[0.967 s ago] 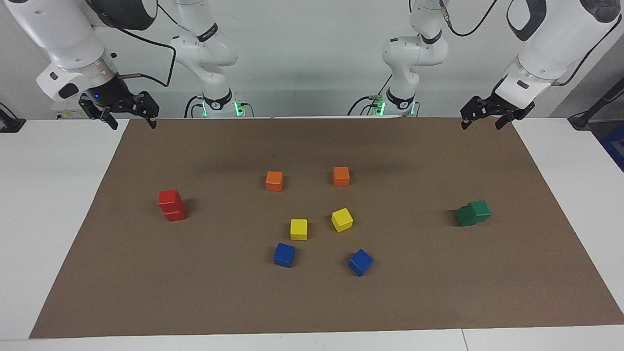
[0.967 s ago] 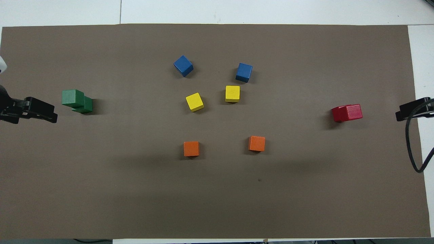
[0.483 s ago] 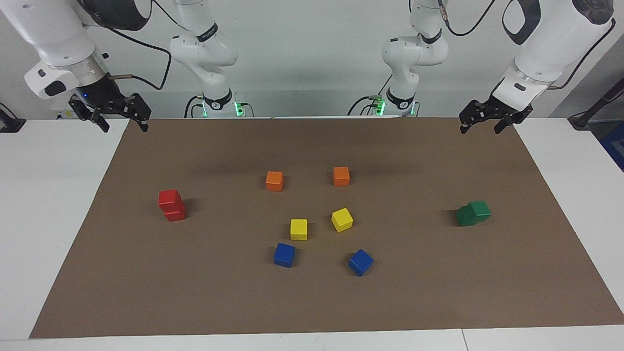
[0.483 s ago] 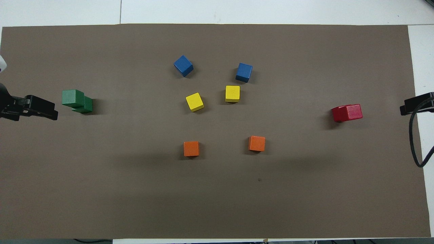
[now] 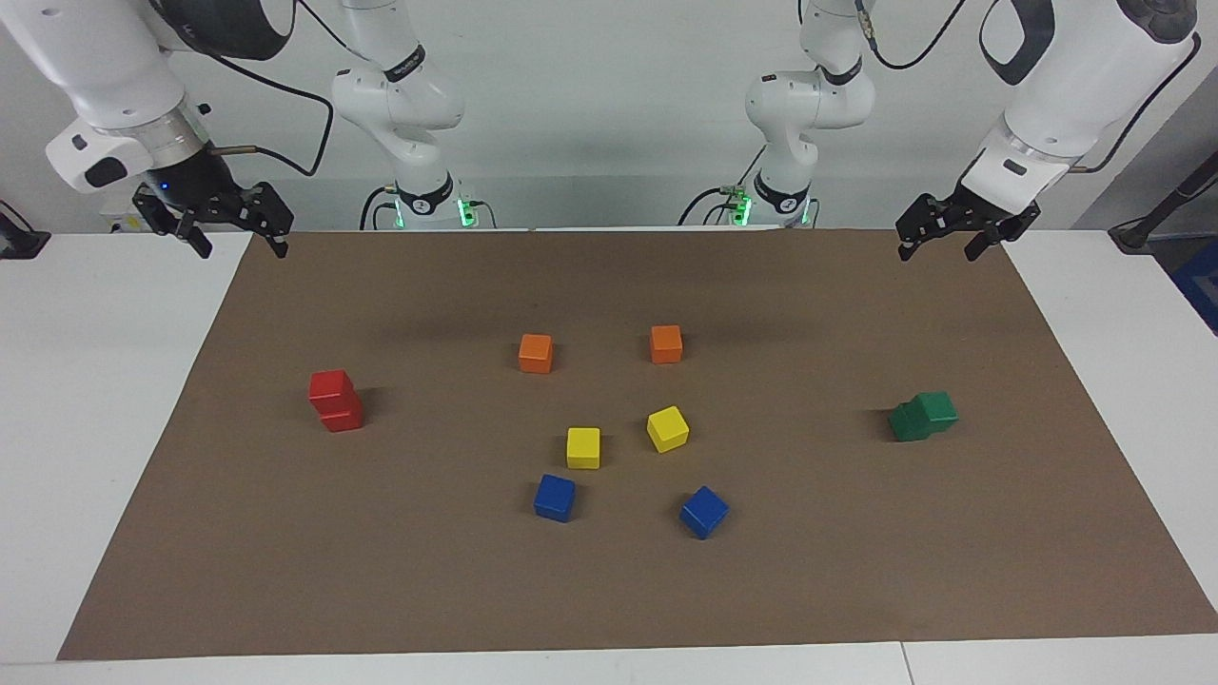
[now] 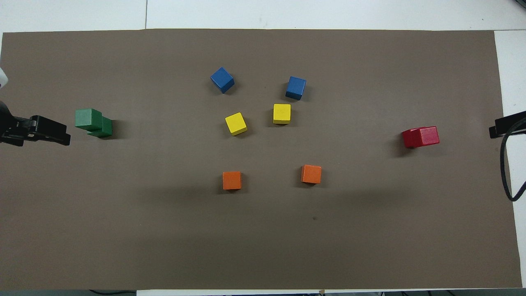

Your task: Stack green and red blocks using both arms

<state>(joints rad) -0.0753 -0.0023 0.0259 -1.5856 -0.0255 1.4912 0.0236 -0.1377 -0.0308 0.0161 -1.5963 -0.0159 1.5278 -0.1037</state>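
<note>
Left gripper (image 5: pixel 937 244) and right gripper (image 5: pixel 238 240) both wide open, empty, raised by the middle of the mat's (image 5: pixel 609 590) left and right ends. Green stack (image 5: pixel 923 416) at left arm's end, red stack (image 5: pixel 335 401) at right arm's; looks finished, arms parked clear.

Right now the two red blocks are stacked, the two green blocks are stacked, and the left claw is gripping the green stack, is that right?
Not quite. The left claw is open and up in the air by the middle of the mat's left end, gripping nothing; the facing view shows it well clear of the green stack. The red blocks are stacked, and so are the green ones.
</note>
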